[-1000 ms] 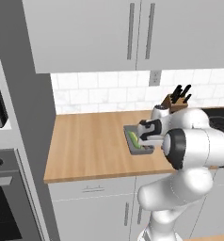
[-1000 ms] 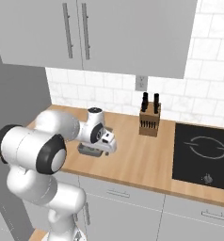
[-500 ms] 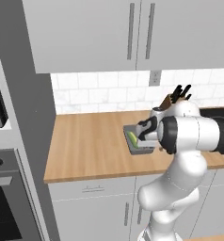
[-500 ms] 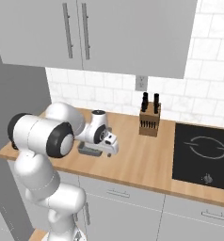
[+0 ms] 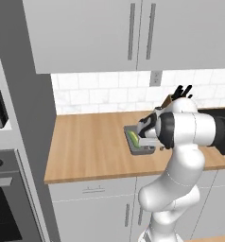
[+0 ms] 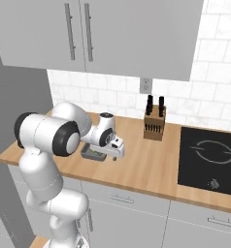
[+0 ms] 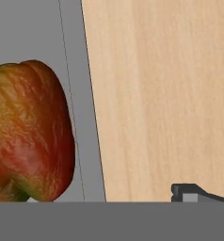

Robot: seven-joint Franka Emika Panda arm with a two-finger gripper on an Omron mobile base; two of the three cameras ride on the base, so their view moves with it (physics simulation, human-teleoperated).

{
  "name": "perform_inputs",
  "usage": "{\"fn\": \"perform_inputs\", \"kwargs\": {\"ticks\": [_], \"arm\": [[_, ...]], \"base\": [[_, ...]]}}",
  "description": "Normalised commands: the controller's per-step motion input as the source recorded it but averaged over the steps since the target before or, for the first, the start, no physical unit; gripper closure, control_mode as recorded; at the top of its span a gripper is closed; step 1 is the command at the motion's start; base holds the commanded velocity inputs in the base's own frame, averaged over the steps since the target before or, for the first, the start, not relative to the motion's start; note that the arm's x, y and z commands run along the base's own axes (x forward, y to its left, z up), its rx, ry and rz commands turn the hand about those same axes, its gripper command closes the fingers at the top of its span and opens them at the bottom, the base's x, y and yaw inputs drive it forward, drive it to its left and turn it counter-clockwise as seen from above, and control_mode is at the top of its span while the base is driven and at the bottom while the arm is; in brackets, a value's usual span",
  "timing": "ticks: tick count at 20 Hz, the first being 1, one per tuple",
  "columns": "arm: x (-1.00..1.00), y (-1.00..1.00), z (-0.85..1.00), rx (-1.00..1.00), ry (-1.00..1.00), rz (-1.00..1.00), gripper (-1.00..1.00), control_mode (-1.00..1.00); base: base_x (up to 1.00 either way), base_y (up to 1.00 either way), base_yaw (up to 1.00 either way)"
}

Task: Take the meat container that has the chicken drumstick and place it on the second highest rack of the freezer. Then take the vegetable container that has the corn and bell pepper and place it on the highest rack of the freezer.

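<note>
Right below the wide-open gripper (image 6: 118, 154) — veg container (image 5: 134, 150) w/ bell pepper (image 7: 29, 132), untouched

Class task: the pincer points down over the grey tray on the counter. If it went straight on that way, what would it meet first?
Probably the tray's rim beside the bell pepper, or the wooden counter just outside it; depth is unclear.

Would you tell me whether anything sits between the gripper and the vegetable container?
Nothing visible does: the open gripper hangs right over the vegetable container on the counter, with the bell pepper and tray rim close below the hand camera.
</note>
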Motion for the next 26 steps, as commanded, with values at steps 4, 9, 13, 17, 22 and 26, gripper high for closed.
{"fn": "perform_inputs", "kwargs": {"ticks": [4,9,13,17,22,26], "arm": [[0.00,0.00,-0.16,0.02,0.00,0.00,1.00,-1.00],[0.00,0.00,-0.05,0.00,0.02,0.00,1.00,-1.00],[0.00,0.00,0.00,0.00,0.01,0.00,1.00,-1.00],[0.00,0.00,0.00,0.00,0.00,0.00,1.00,-1.00],[-0.17,0.00,0.34,0.00,0.00,0.00,1.00,-1.00],[-0.37,0.00,0.69,0.01,-0.02,0.00,1.00,-1.00]], "base": [[0.00,0.00,0.00],[0.00,0.00,0.00],[0.00,0.00,0.00],[0.00,0.00,0.00],[0.00,0.00,0.00],[0.00,0.00,0.00]]}}
